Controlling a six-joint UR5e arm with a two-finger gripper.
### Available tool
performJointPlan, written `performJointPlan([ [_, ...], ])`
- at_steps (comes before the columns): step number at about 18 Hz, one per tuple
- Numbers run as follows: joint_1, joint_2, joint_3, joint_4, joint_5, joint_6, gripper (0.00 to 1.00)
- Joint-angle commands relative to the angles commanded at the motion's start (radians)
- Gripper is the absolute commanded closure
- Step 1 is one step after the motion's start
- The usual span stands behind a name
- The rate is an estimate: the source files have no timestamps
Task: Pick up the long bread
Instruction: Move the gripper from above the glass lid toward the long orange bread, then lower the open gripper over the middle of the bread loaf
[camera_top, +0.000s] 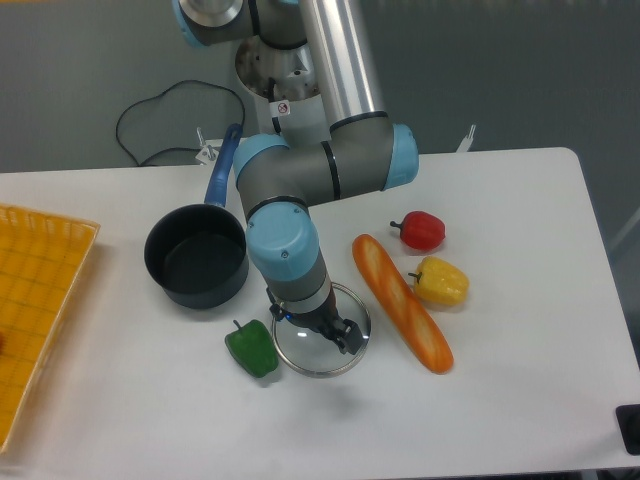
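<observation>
Bread is the target: the long bread (402, 302) lies flat on the white surface (520, 400), running diagonally from upper left to lower right. It sits to the right of the gripper (312, 332), not touched by it. The yellow pepper (440, 281) is just beside its middle on the right side, perhaps touching it, and the red pepper (421, 230) is near its upper end.

The gripper hangs low over a glass lid (322, 343) with a metal rim. The jaws are spread wide, with nothing between them.

I judge the bread to be a light toy, stiff, with a smooth skin that could slip a little. Being long, it may tilt if held near one end. The best place to take it seems the middle, with the jaws across its narrow width. There the yellow pepper is close, so one jaw could push it.

A green pepper (252, 347) and a dark pot (196, 262) stand to the left, well apart from the bread.
</observation>
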Motion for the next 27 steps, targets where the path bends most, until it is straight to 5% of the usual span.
performJointPlan([
  [6,0.002,0.008,-0.032,0.008,0.007,-0.014,0.00],
  [14,0.048,0.018,-0.091,0.046,0.008,-0.282,0.00],
  [22,0.158,0.017,-0.084,0.075,-0.002,-0.495,0.00],
  [27,0.195,-0.055,-0.011,0.071,0.011,-0.499,0.00],
])
